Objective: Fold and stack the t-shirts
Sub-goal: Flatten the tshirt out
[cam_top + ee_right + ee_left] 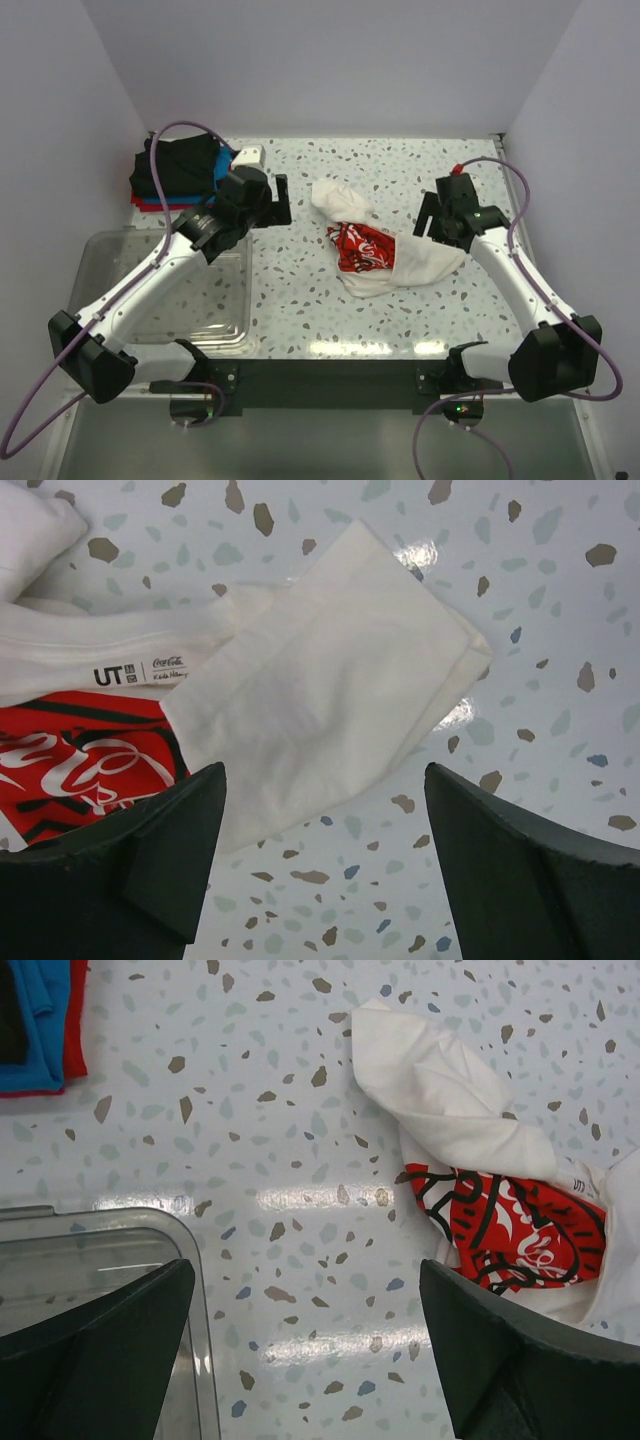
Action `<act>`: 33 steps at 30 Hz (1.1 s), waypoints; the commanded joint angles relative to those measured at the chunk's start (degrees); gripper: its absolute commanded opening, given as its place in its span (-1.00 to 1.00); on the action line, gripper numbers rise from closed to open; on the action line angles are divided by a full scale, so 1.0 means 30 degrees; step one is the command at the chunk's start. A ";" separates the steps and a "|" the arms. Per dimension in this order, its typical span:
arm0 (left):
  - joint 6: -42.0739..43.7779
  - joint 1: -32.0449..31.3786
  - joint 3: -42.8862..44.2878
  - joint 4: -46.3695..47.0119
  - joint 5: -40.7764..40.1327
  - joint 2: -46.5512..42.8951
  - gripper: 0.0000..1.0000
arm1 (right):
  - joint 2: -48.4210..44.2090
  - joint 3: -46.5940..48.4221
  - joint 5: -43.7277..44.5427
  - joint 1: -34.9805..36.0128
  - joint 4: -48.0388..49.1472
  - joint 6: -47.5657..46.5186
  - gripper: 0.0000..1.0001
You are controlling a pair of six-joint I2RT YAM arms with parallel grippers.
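With my left end effector (308, 1280) and right end effector (325, 780) both open and empty, the crumpled white red-printed cotton t-shirt (410, 262) mid-frame awaits flattening, so gripping its edges seems next.

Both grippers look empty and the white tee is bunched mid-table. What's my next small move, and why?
Probably lower the open right gripper and pinch the edge of the white tee beneath it, ready to spread it: the shirt lies crumpled, not flat.
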 commanded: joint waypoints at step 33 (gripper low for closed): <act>-0.1390 -0.0871 -0.1942 0.1302 0.0560 0.2145 1.00 | 0.6022 0.1576 -0.3679 0.1250 0.2119 -0.1128 -0.73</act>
